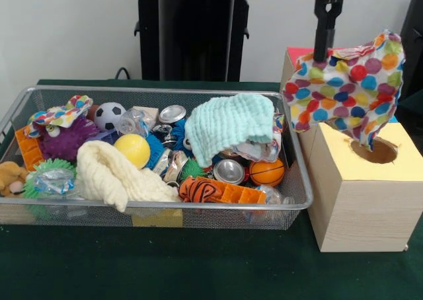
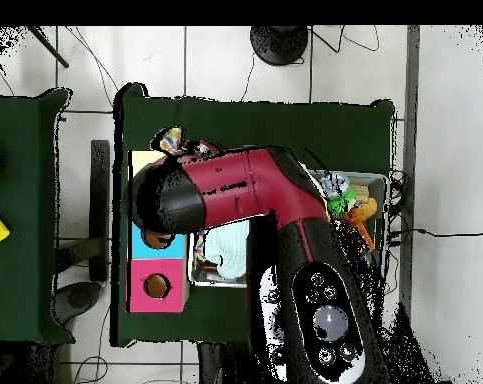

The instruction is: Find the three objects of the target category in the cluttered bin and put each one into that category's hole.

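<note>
Nearest the camera lies the green table [image 1: 198,267], bearing a wire-mesh bin [image 1: 158,214] at left and a wooden box [image 1: 360,211] with a yellow top at right. Largest among the bin's contents are a mint cloth [image 1: 231,125] and a cream cloth [image 1: 115,174]; smaller items include a yellow ball [image 1: 132,150], a soccer ball [image 1: 109,115], a small basketball [image 1: 267,172] and crushed cans [image 1: 228,171].

A polka-dot cloth [image 1: 350,88] hangs from the gripper [image 1: 322,57] above the box, its lower tip reaching the round hole [image 1: 379,151]. Such fabric is presumably light, limp and unbreakable; it drapes and may catch on the rim, so a pinch at a bunched fold seems best.

Fingers appear closed nearly together, pinching the cloth's upper edge.

Overhead, the red arm [image 2: 235,185] covers most of the bin.
</note>
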You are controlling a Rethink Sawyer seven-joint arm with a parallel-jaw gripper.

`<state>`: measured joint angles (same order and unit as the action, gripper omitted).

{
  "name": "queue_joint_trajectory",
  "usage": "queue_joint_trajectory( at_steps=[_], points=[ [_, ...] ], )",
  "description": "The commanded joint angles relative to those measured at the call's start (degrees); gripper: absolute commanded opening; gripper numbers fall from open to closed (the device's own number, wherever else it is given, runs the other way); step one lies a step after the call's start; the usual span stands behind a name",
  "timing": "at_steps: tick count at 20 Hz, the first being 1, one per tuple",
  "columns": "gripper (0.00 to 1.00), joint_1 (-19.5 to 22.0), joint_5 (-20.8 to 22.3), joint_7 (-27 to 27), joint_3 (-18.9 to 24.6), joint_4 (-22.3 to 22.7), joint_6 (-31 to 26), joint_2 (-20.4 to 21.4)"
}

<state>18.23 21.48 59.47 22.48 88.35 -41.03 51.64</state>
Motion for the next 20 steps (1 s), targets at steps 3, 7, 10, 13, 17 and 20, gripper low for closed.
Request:
queue_joint_trajectory(
  at_steps=[3, 7, 10, 13, 17, 20],
  points=[
    [0.00, -2.16, -0.81, 12.36, -5.33, 0.42, -6.63, 0.49],
    [0.00, -4.49, -3.36, 15.04, -6.44, 2.42, -6.19, 1.53],
    [0.00, -5.17, -5.74, 15.57, -7.21, 3.59, -7.09, 2.44],
    [0.00, -4.52, -8.82, 14.27, -6.78, 4.74, -7.10, 3.27],
    [0.00, -5.38, -12.78, 12.97, -6.68, 4.94, -12.64, 6.51],
    [0.00, -5.83, -15.51, 11.27, -6.26, 5.34, -16.17, 9.71]
  ],
)
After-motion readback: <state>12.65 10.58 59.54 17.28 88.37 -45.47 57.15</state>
